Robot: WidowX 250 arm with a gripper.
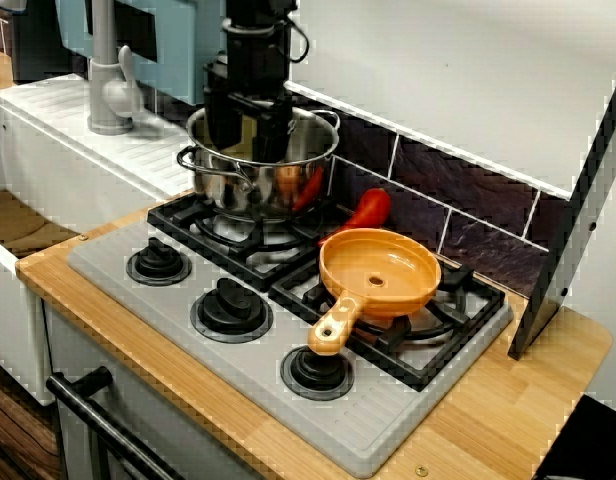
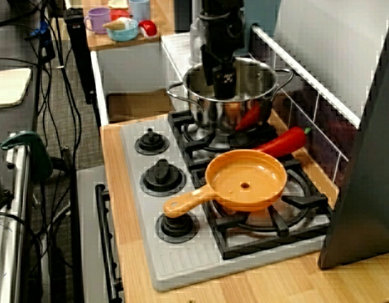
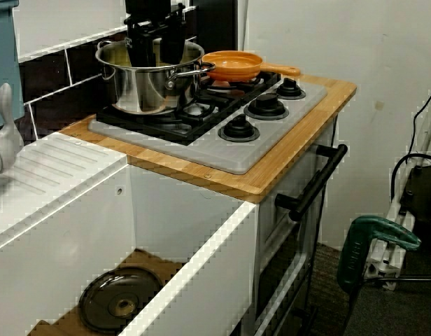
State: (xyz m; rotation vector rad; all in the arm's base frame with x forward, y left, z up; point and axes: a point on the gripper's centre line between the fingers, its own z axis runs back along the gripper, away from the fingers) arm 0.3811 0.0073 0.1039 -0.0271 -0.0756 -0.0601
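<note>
A steel pot [image 1: 258,185] [image 2: 207,107] [image 3: 142,87] stands on the back left burner of a grey toy stove [image 1: 118,270]. My black gripper [image 1: 246,140] [image 2: 224,79] [image 3: 154,52] hangs straight down inside the pot, its two fingers apart and open, with only the pot's pale inner wall showing between them. The fingertips sink below the rim, and the pot's bottom is hidden. An orange frying pan [image 1: 378,275] [image 2: 245,183] [image 3: 233,66] sits empty on the neighbouring burner, handle toward the knobs. A red pepper [image 1: 368,208] [image 2: 283,142] lies behind, between pot and pan, against the tiled wall.
Three black knobs [image 1: 230,308] line the stove's front. A grey faucet [image 1: 113,90] and a white sink are beside the pot; a dark lid [image 3: 121,304] lies in the sink. A dark slanted panel [image 1: 578,200] leans at the counter's far end. An oven handle [image 3: 317,182] sticks out below.
</note>
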